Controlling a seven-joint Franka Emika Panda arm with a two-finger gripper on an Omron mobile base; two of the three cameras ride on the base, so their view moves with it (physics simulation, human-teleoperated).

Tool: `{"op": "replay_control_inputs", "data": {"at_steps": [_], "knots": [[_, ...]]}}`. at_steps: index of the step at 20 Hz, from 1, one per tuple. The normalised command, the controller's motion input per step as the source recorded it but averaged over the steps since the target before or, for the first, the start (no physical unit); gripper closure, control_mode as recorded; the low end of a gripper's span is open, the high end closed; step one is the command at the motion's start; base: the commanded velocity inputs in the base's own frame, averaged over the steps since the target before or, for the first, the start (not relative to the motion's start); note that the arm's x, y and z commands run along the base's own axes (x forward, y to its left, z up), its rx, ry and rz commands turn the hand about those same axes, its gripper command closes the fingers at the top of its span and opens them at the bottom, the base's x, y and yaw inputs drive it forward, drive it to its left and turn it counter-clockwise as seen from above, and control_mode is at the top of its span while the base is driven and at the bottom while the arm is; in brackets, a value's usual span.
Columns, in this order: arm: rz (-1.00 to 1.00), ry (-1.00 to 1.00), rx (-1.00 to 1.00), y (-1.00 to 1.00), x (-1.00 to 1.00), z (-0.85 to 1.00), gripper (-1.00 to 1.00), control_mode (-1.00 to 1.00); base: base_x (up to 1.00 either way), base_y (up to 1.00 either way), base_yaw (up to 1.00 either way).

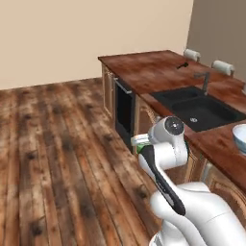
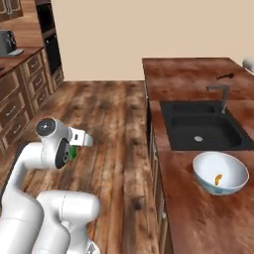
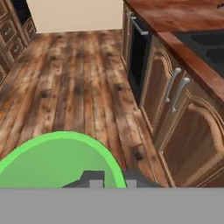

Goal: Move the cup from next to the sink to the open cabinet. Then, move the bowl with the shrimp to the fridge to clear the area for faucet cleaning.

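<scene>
Gripper [image 1: 139,144] clamps the green cup [image 1: 140,148] near the centre of the left base view. Right base view: cup [image 2: 73,152] at 9 o'clock, bowl [image 2: 220,173] holding shrimp [image 2: 218,178] at 4 o'clock. Hand view: cup [image 3: 57,162] at 7 o'clock, jaws pinching its rim.

The cup [image 3: 57,159] is cut by the hand view's bottom edge; the bowl [image 1: 240,137] by the left base view's right edge.

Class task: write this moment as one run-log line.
hand: shut on cup | cup: off counter, over floor | bowl: on counter beside sink, shrimp inside
</scene>
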Motion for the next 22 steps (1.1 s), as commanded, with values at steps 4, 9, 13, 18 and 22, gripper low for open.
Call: {"op": "replay_control_inputs", "data": {"at_steps": [4,9,13,18,22], "knots": [[0.0,0.0,0.0,0.0,0.0,0.0,1.0,1.0,0.47,0.0,0.73],[0.0,0.0,0.0,0.0,0.0,0.0,1.0,1.0,0.89,0.0,0.58],[0.0,0.0,0.0,0.0,0.0,0.0,1.0,1.0,0.89,0.0,0.54],[0.0,0.0,0.0,0.0,0.0,0.0,1.0,1.0,0.5,0.0,0.7],[0.0,0.0,0.0,0.0,0.0,0.0,1.0,1.0,0.14,0.0,0.84]]}}
